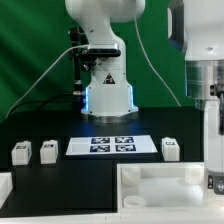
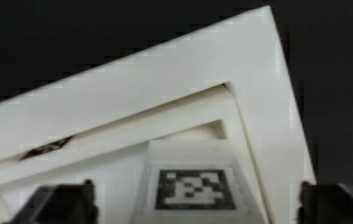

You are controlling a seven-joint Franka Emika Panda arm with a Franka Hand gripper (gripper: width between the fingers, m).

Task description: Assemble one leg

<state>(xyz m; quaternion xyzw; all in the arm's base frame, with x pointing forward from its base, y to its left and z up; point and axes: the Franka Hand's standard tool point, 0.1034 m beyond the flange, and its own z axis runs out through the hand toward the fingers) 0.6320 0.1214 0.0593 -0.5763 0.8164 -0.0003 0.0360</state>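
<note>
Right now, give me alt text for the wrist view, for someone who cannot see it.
A large white angular furniture part fills the frame against a black table surface, bearing a black-and-white square marker tag. Two dark fingertips stand apart at either side, holding nothing.

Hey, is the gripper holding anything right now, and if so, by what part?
Nothing is held. In the wrist view the gripper is open, its fingers spread wide above the white tabletop part, with no contact visible.
</note>
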